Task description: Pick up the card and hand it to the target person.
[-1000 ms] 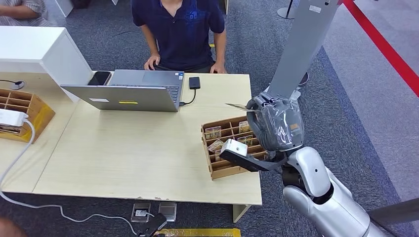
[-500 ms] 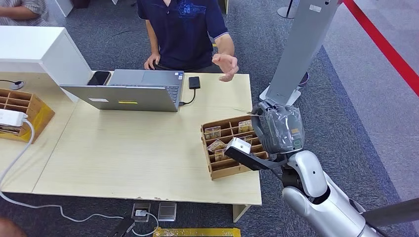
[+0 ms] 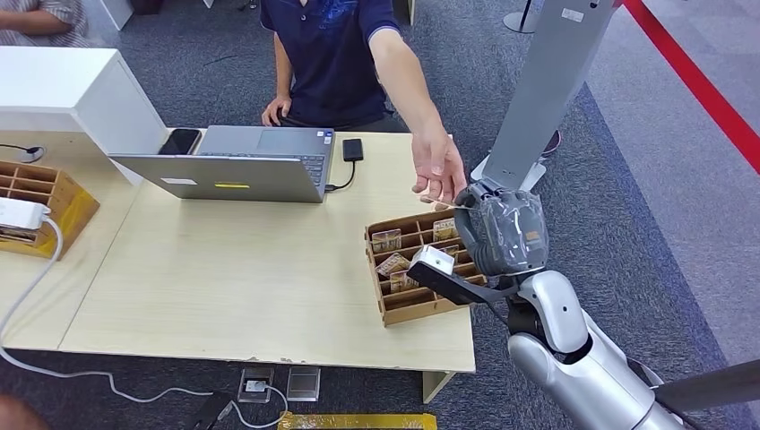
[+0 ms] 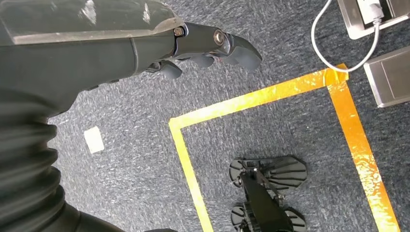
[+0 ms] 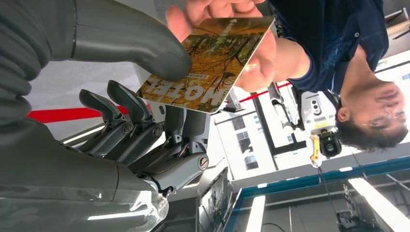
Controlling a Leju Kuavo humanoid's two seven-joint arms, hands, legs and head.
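My right hand (image 3: pixel 502 228) is raised over the right end of the table and pinches a card (image 5: pixel 210 65) with an autumn-forest print between thumb and finger. In the head view the card (image 3: pixel 448 205) shows edge-on at the hand's far side. A person in a dark blue shirt (image 3: pixel 333 45) stands behind the table, and their outstretched hand (image 3: pixel 438 172) meets the card. Up close in the right wrist view the person's fingers (image 5: pixel 227 9) lie on the card's far end. My left hand (image 4: pixel 203 46) hangs by my side above the carpet, fingers open, holding nothing.
A wooden card rack (image 3: pixel 414 269) with more cards sits on the table (image 3: pixel 251 278) under my right hand. A laptop (image 3: pixel 235 165), a phone (image 3: pixel 180 141) and a black adapter (image 3: pixel 352 150) lie at the far edge. Another rack (image 3: pixel 36 202) stands left. A grey pillar (image 3: pixel 547 81) rises close right.
The person's arm has stretched from the table's far edge across to my right hand and now touches the card. My right hand stayed almost still, holding the card.
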